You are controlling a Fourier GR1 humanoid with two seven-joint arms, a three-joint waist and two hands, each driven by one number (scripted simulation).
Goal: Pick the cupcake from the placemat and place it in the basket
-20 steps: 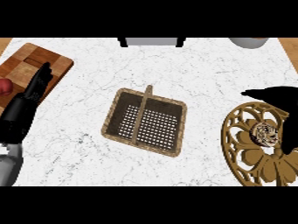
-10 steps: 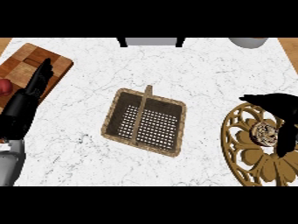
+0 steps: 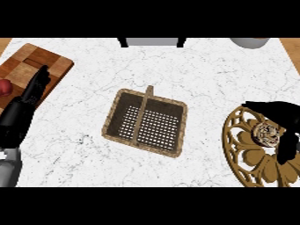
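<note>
1. Sitting at about four o'clock on the marble desk [image 3: 198,66], the cupcake [image 3: 266,132] rested on the round gold placemat [image 3: 243,151], near the mat's upper middle.
2. The right robot hand [image 3: 287,117] arched over the cupcake from three o'clock, its fingers [image 3: 259,105] reaching past the cupcake's top side and its thumb [image 3: 286,149] hanging down on the cupcake's right, just beside it. The hand was spread around the cupcake, not pinching it; whether anything touched the cupcake could not be told.
3. The woven basket [image 3: 119,115], with its handle [image 3: 143,115] running across the middle, lay at the desk's centre, well apart from the placemat, at nine o'clock of it.
4. The left robot hand [image 3: 30,94] lay at nine o'clock of the basket, its fingers straight and pressed together, pointing toward twelve o'clock over the edge of a wooden cutting board [image 3: 45,61].
5. A red apple [image 3: 1,87] sat on that board, just left of the left robot hand.
</note>
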